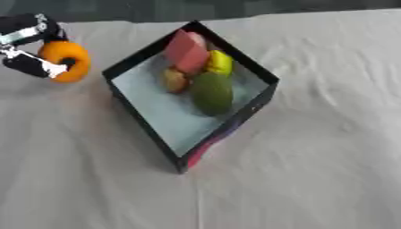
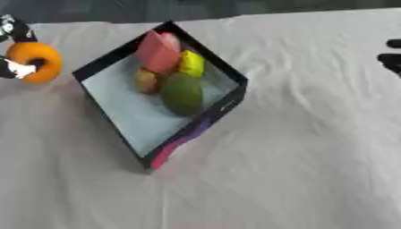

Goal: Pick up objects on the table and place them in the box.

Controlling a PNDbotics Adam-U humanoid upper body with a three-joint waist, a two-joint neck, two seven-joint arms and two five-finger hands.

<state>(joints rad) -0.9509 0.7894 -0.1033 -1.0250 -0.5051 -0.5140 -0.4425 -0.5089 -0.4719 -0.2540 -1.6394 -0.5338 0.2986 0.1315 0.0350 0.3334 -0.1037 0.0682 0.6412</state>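
Note:
A black-walled box (image 1: 168, 120) with a pale floor stands cornerwise in the middle of the table. In its far corner lie a pink piece (image 1: 186, 51), a yellow one (image 1: 221, 62), a small orange-brown one (image 1: 175, 80) and a dark green oval one (image 1: 212, 92). At the far left, just outside the box's left corner, my left hand (image 1: 27, 31) is curled round a round orange thing (image 1: 78, 71), a dark fingertip across its front. Of my right hand (image 2: 391, 58) only dark fingers show, at the right edge of the right eye view, well away from the box.
A wrinkled white cloth (image 1: 313, 170) covers the table all round the box. The table's far edge (image 1: 313, 12) runs along the top, with a dark floor behind it.

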